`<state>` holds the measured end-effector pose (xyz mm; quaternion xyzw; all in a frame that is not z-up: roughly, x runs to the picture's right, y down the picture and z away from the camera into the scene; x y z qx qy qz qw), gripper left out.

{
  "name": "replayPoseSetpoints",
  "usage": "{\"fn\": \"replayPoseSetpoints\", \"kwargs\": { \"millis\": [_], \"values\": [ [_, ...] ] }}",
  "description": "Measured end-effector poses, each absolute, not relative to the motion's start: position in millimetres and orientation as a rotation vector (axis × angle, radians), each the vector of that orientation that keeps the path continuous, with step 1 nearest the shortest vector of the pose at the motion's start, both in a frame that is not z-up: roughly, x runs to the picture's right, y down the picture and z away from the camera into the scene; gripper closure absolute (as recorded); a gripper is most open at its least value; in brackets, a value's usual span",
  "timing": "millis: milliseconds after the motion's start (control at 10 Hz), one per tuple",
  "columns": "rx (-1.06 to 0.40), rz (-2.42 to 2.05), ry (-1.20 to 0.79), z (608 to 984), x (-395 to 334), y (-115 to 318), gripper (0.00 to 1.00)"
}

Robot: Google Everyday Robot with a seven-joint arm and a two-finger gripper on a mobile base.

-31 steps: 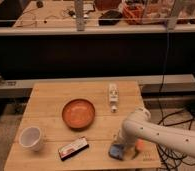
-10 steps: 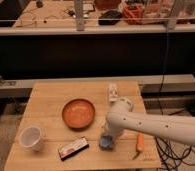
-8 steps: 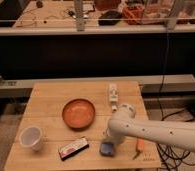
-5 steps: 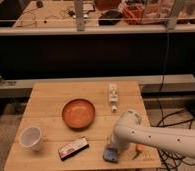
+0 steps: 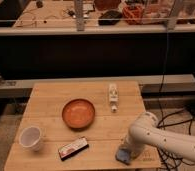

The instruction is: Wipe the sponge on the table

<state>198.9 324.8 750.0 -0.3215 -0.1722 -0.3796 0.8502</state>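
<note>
End effector down on the small blue-grey sponge at the near right edge of the light wooden plank-topped table.

The white robot arm point(image 5: 163, 140) reaches in from the right, and its end effector point(image 5: 128, 149) sits low over the table point(image 5: 48, 97), right above the sponge point(image 5: 122, 157). The sponge lies on the wood close to the front edge. Whether the end effector is clamped on it or apart, I cannot tell, since the arm covers it. Left of the sponge lies a flat black-and-red-white rectangular pack point(image 5: 73, 148), and further left stands a white cup point(image 5: 31, 137). A round orange bowl point(image 5: 78, 112) sits mid-table, with a small white bottle point(image 5: 113, 96) lying beyond it to the right. A cluttered wooden bench with metal rails point(image 5: 81, 17) runs behind.
</note>
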Motion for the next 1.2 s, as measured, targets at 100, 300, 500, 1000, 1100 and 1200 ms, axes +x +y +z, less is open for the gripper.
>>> {"fn": "replayPoseSetpoints", "kwargs": {
  "millis": [100,300,500,1000,1100,1200],
  "values": [
    [-0.682,-0.783,-0.337,758.1,210.3,315.1,0.95],
    [-0.683,-0.774,-0.318,772.9,222.4,297.6,0.97],
    [-0.654,-0.788,-0.314,791.8,220.7,271.0,0.97],
    [-0.567,-0.932,-0.344,794.1,159.2,222.2,0.97],
    [-0.558,-0.972,-0.357,793.6,141.0,220.2,0.97],
    [-0.551,-1.011,-0.369,794.4,123.9,219.0,0.97]
  ]
}}
